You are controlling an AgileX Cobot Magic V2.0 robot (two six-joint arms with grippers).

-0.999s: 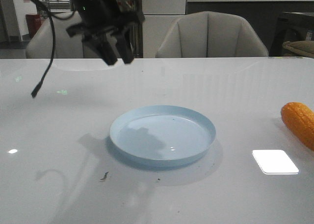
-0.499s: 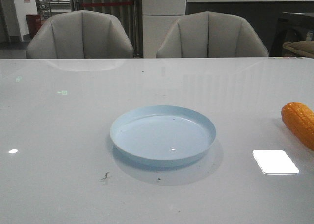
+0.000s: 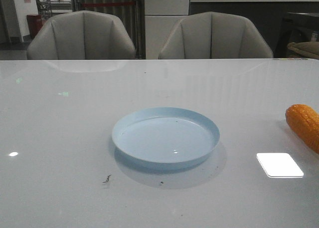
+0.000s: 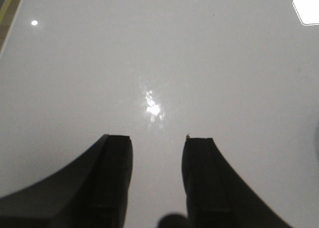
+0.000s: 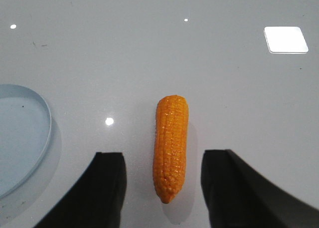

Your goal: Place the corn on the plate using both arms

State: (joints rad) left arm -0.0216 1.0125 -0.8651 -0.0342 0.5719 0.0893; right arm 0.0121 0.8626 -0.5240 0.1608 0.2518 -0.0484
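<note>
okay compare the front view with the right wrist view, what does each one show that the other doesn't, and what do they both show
Only the front view shows the whole round pale blue plate and two grey chairs behind the glossy white table; the orange bumpy plastic corn cob is cut off at its edge. Only the right wrist view shows the whole cob, lying between the open right gripper fingers above it. Both show the cob lying off the plate, plus a bright rectangular light reflection.

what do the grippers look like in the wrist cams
Only the fingers show. The left gripper has two black, matte fingers with squared-off tips that widen in a curve toward the base. The right gripper looks the same: two dark fingers, flat-ended, no markings. No cables or lights are visible.
</note>
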